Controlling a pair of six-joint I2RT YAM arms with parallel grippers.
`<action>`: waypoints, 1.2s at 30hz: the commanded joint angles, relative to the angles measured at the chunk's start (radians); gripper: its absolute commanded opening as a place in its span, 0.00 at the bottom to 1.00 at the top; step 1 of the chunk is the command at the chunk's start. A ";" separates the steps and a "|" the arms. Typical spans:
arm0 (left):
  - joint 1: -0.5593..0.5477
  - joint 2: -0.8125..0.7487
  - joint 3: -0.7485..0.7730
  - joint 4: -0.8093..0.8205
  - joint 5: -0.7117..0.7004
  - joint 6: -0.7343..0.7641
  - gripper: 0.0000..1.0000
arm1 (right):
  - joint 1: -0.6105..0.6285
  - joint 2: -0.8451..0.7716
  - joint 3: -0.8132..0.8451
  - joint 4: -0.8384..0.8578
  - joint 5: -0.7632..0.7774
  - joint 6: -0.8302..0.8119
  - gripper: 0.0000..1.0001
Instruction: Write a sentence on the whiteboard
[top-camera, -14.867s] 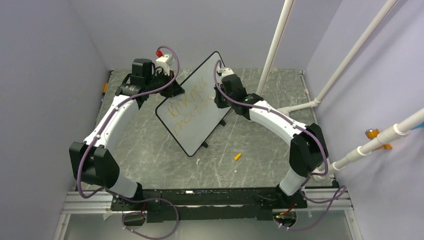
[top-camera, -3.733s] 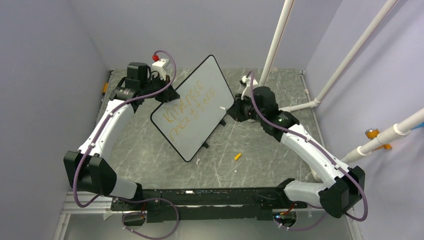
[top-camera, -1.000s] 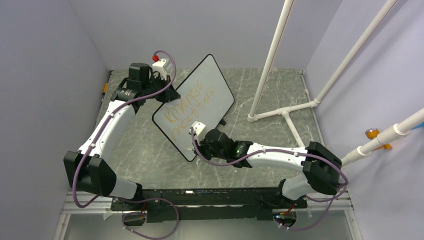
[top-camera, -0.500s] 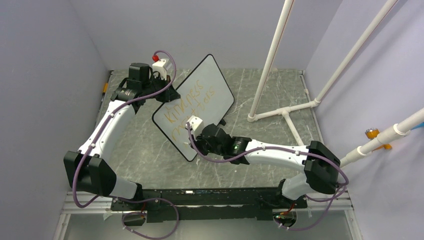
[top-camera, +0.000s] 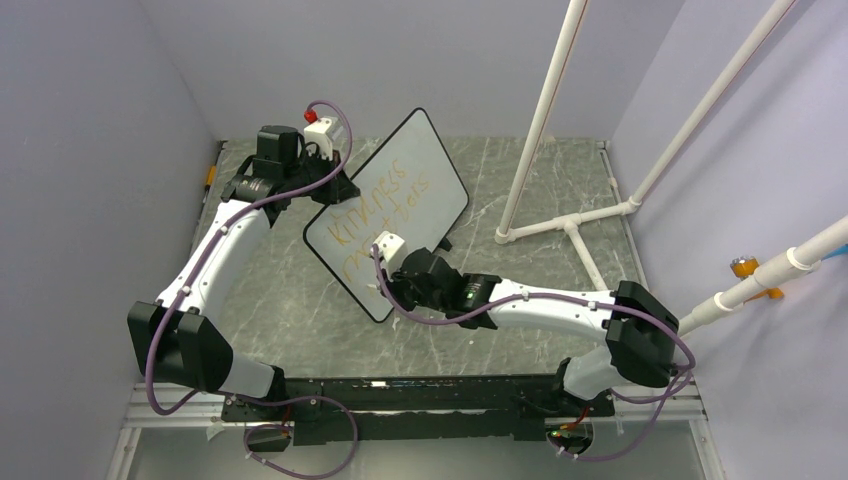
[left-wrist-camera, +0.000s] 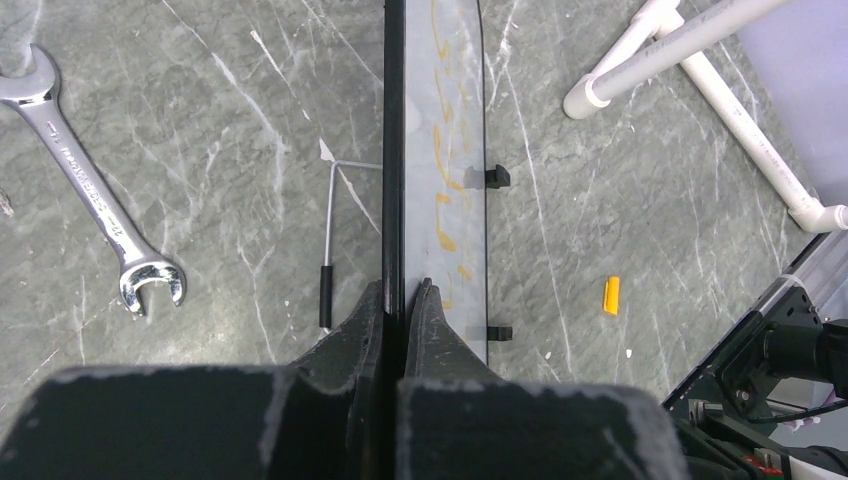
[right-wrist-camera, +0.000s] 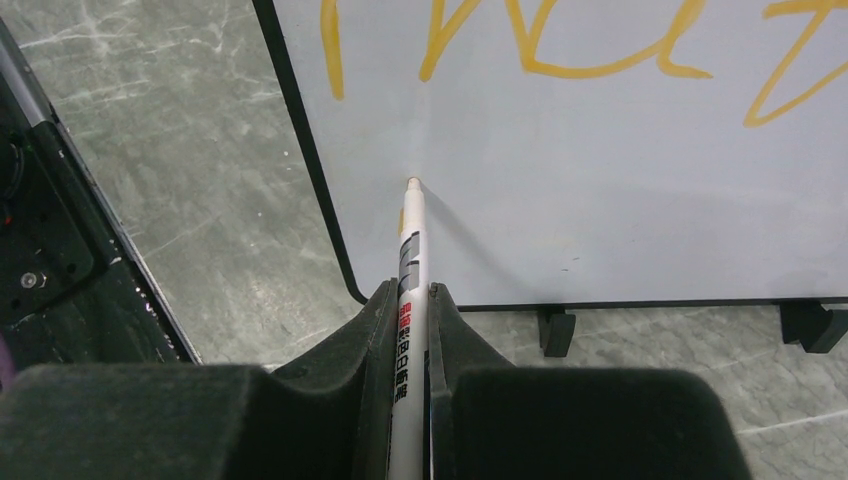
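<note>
Two clamped grips: left gripper (left-wrist-camera: 400, 290) on whiteboard (left-wrist-camera: 468, 150), right gripper (right-wrist-camera: 410, 290) on marker (right-wrist-camera: 410, 245).

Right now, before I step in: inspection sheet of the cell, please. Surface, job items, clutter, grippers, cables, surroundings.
Surface: grey marbled table, no spills seen.
Job's things: whiteboard standing on its feet; sentence in orange, two lines so far, reads roughly "kindness matters".
Clutter: wrench and yellow cap lying on the table.
Grippers: left gripper shut on the whiteboard's edge; right gripper shut on marker, tip at the board below the lettering.
Cables: purple cables along both arms, no snag seen.
Surroundings: white pipes, lilac walls.
</note>
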 joint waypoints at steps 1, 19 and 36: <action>0.001 0.038 -0.030 -0.139 -0.254 0.132 0.00 | -0.014 0.025 -0.035 0.040 0.043 0.016 0.00; 0.002 0.040 -0.030 -0.141 -0.255 0.132 0.00 | -0.013 0.009 -0.061 0.034 0.028 0.040 0.00; -0.006 0.039 -0.031 -0.144 -0.266 0.104 0.00 | -0.013 0.034 0.092 -0.036 0.076 0.000 0.00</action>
